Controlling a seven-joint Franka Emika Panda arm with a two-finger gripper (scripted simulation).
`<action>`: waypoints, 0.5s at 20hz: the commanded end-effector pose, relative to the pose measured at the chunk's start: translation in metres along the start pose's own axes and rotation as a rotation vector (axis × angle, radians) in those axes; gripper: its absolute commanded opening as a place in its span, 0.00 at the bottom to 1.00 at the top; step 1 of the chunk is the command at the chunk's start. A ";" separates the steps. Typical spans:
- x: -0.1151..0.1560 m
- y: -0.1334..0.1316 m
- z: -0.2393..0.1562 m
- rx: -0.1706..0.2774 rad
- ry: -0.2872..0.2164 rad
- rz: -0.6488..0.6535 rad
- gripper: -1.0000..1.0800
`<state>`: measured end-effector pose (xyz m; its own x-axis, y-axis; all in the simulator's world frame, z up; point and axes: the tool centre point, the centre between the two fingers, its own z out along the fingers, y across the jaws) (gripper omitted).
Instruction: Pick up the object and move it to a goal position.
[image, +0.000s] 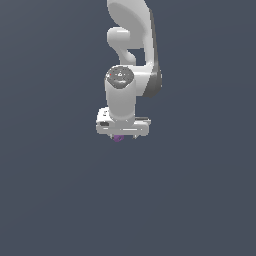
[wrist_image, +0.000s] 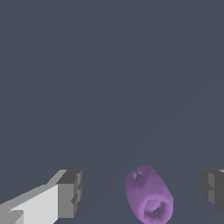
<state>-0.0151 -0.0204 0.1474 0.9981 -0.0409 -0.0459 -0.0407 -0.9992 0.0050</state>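
Two fingers (wrist_image: 69, 194) of mine show in the wrist view, spread wide apart, and the purple object (wrist_image: 148, 194) lies in the gap between them. It touches neither one. It sits nearer to the dark pad at the frame's edge than to the pale finger with the grey tip, though clear dark floor shows on both sides of it. So my gripper (wrist_image: 142, 192) stands open and has hold of nothing.

That object is a small matte purple lump, rounded like a short barrel, with a dimpled hollow in the end that faces my wrist camera and a small notch at its far end. It is much narrower than the space between my fingers. Whether my pads have reached down level with its sides or hang a little above it, I cannot tell.

From the exterior view, my white arm (image: 131, 50) comes down from the top of the frame and my wrist points straight at the floor (image: 50, 200). My gripper (image: 121, 136) is seen from above as a white bar, and only a sliver of the object (image: 118, 138) peeps out from under its lower edge, a little toward the exterior view's left of the bar's middle. My fingers themselves are hidden under the hand in that view, all but their tips.
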 end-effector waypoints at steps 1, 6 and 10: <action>0.000 0.000 0.000 0.000 0.000 0.000 0.96; 0.005 0.014 -0.010 -0.010 0.017 0.012 0.96; 0.010 0.030 -0.020 -0.021 0.034 0.025 0.96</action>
<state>-0.0072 -0.0458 0.1640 0.9979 -0.0619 -0.0164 -0.0615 -0.9978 0.0234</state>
